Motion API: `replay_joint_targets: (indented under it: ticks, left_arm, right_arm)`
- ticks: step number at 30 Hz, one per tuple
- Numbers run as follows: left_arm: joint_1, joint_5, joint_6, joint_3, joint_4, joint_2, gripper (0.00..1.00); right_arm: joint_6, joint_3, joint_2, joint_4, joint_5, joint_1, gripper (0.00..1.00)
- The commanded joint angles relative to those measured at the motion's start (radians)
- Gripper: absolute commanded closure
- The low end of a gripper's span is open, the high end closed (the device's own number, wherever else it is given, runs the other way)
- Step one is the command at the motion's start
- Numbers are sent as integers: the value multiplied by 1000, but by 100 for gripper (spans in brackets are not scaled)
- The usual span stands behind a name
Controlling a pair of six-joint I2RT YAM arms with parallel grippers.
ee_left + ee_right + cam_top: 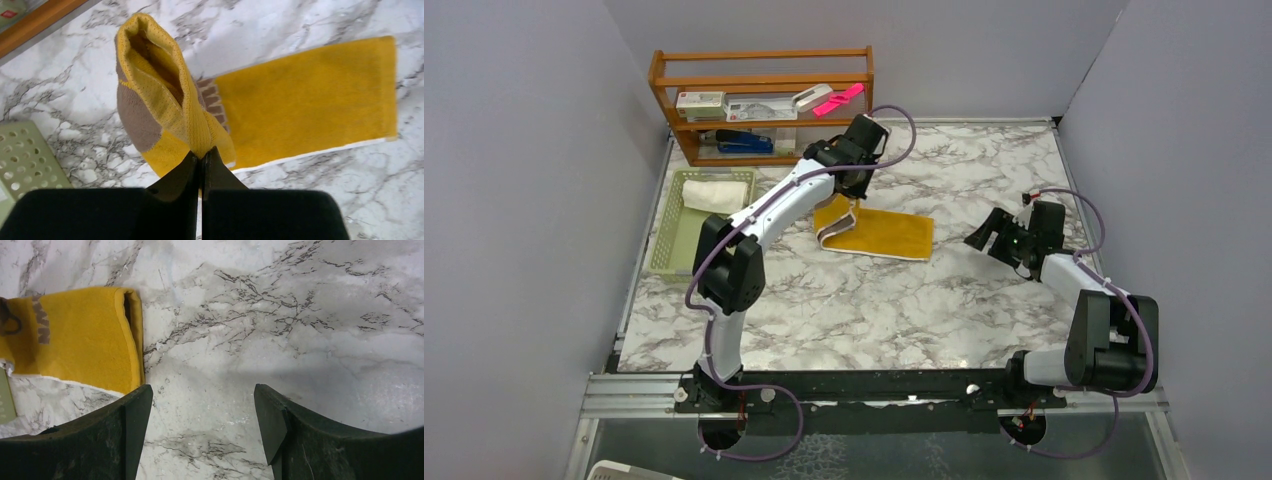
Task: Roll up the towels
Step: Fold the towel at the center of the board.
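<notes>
The left end effector is pinched tight on one end of the yellow towel, holding that end up in a loop with its tan-brown side showing; the rest lies flat on the worktop. The right end effector hangs above bare marble with its jaws wide apart, gripping nothing, just beside the towel's other end. Brown lettering on the towel is cut off and unreadable. The white towel lies rolled in the basket. Labels on the boxes in the shelf are too small to read.
</notes>
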Motion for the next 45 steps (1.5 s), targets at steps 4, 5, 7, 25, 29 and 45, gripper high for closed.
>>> replay_joint_targets:
  ticks: [4,5,7,25,29,45]
  left_arm:
    - [-105,53,-16,170,-83,95,100]
    - [-117,62,-19,179,-86,105,100]
    - [-139,84,-26,196,-90,123,100]
    - [-207,235,-122,301,-120,235,100]
    - [-215,275,-144,311,-120,262,100]
    - [-222,334,-175,424,-136,258,100]
  right_arm:
    - [-12,-14,-16,1,-16,6,25]
    - [-12,-15,-15,2,-17,6,25]
    - [-13,-16,-13,3,-20,6,25]
    - [-11,-26,-17,13,-34,6,25]
    - [-10,-28,-16,15,-35,6,25]
    - [-16,-40,-5,32,-34,20,25]
